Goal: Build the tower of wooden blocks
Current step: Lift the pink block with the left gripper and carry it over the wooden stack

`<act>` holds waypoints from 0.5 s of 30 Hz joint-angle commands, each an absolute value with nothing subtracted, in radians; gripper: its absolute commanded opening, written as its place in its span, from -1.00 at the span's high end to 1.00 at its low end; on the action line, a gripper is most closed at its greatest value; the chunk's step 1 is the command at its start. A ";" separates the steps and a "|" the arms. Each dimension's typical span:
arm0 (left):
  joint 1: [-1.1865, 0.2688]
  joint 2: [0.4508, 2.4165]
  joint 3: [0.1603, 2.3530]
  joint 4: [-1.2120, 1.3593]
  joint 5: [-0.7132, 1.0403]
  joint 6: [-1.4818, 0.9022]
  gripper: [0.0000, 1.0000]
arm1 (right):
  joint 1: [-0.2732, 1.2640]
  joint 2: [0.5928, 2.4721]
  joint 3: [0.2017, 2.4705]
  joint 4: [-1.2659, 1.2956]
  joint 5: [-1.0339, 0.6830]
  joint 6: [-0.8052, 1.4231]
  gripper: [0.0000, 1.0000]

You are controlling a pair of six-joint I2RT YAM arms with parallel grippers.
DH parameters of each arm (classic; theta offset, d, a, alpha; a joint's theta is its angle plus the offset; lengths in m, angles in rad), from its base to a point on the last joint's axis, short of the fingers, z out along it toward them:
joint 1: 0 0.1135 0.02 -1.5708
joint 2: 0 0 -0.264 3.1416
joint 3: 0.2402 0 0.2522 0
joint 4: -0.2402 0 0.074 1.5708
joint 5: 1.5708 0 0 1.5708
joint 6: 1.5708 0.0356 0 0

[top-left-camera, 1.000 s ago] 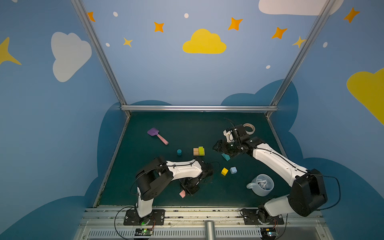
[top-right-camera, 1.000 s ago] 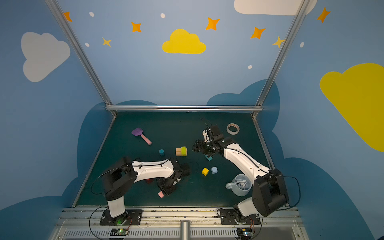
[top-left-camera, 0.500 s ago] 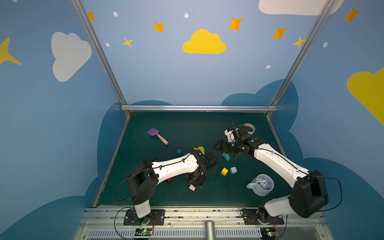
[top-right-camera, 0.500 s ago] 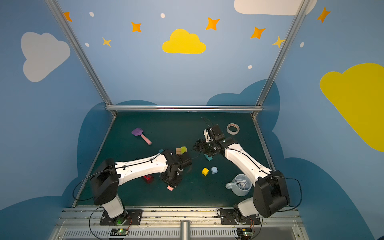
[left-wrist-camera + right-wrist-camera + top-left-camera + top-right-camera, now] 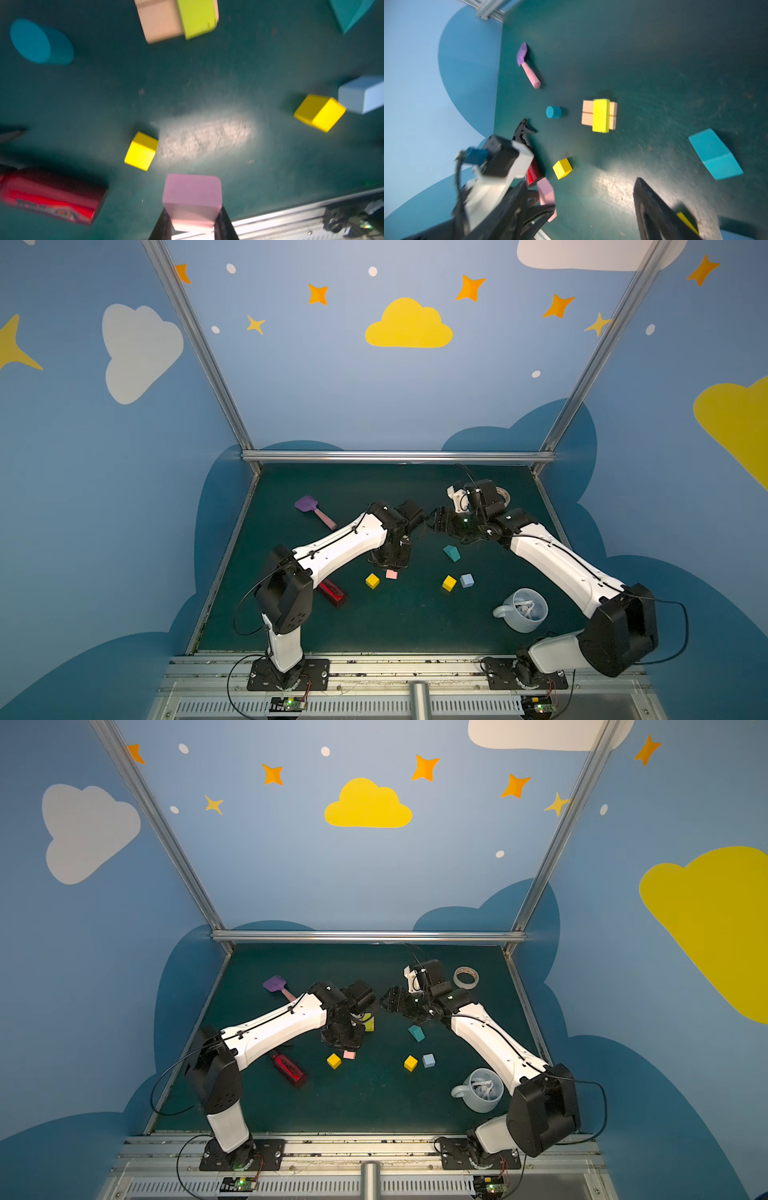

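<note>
Approx a third done. The tower (image 5: 368, 1023) has only its bottom, near mat centre: two tan bars (image 5: 587, 113) side by side, lime slab (image 5: 601, 115) laid across them. Bare tan shows beside the lime, prob. the slot for the pink slab (image 5: 192, 199).

That slab is in the L gripper (image 5: 193, 221), fingers (image 5: 164, 224) pinched narrow on its two sides, nothing else held. In both top views it shows at abt 7 o'clock from the tower, just past the wrist, and looks clear of the mat. R gripper (image 5: 440, 520) hangs at abt 2 o'clock from the tower, jaws wide, empty.

Six blocks left: pink beside lime, then the loose ones.
- Yellow cube (image 5: 372, 580): also abt 7 o'clock, just beyond the pink.
- 2nd yellow cube (image 5: 449, 583), just beside the pale-blue cube (image 5: 467, 580): 4–5 o'clock.
- Teal house-shape (image 5: 451, 552): 3 o'clock.
- Teal cylinder (image 5: 553, 112): near the tower at abt 9 o'clock, hidden under the L arm from above.

No upper tiers yet. Red bottle (image 5: 331, 592), spatula (image 5: 313, 510) and mug (image 5: 523, 610) aren't part of it.
</note>
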State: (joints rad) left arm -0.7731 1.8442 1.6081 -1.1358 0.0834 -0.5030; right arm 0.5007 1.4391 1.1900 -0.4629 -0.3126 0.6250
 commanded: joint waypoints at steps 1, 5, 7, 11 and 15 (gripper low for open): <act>-0.666 1.886 1.692 -1.126 0.050 -0.564 0.91 | 0.467 1.461 1.189 -0.601 -0.273 0.582 -0.55; -0.614 1.988 1.782 -1.130 0.050 -0.569 0.91 | 0.461 1.485 1.220 -0.616 -0.273 0.572 -0.55; -0.596 2.039 1.836 -1.144 0.035 -0.563 0.91 | 0.457 1.497 1.233 -0.619 -0.279 0.568 -0.55; -0.572 2.130 1.932 -1.182 -0.003 -0.542 0.91 | 0.448 1.519 1.251 -0.629 -0.284 0.560 -0.55; -0.550 2.201 2.006 -1.228 -0.050 -0.524 0.90 | 0.443 1.538 1.259 -0.632 -0.292 0.559 -0.55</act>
State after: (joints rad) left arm -0.6987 2.1654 1.9610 -1.1809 0.0566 -0.4759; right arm 0.4496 1.5509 1.2644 -0.4259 -0.2451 0.6373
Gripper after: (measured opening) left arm 0.264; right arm 0.774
